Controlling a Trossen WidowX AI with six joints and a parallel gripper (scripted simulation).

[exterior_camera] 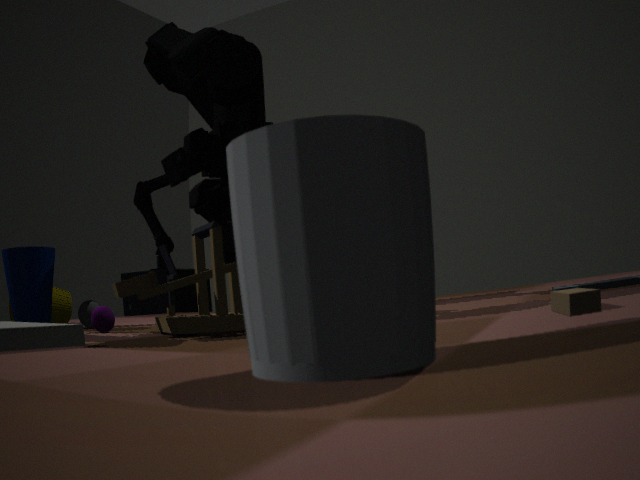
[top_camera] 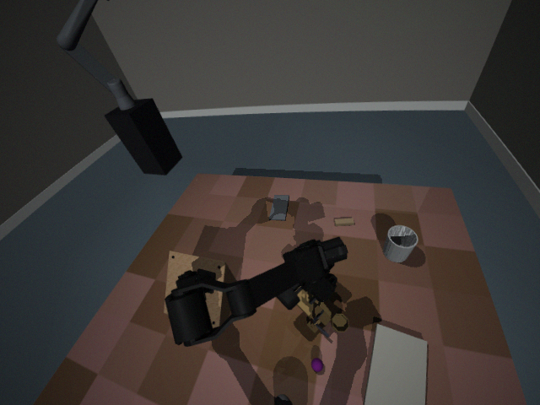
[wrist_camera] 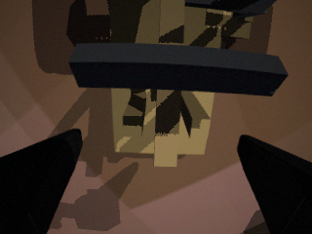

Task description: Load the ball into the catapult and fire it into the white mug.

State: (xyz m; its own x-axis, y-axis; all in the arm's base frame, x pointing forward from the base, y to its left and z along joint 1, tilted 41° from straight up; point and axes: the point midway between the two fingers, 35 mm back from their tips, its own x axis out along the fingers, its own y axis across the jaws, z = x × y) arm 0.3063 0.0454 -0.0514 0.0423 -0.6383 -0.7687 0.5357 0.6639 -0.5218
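Note:
The purple ball (top_camera: 316,364) (exterior_camera: 102,318) lies on the table beside the catapult's cup end, outside it. The tan wooden catapult (top_camera: 340,321) (exterior_camera: 199,325) (wrist_camera: 195,146) stands on the table under the arm. Its round cup looks empty in the top view, and its dark crossbar lies across the wrist view. The white mug (top_camera: 399,245) (exterior_camera: 336,248) stands upright, apart from the catapult. My gripper (wrist_camera: 162,139) is open and empty above the catapult's end, one finger to each side. The arm hides part of the catapult in the top view.
A white slab (top_camera: 399,370) (exterior_camera: 41,334) lies near the ball's side. A small wooden block (top_camera: 343,221) (exterior_camera: 574,301) and a grey flat slab (top_camera: 279,207) lie toward the far edge. A blue cup (exterior_camera: 28,284) and a yellow object (exterior_camera: 62,304) stand behind the white slab.

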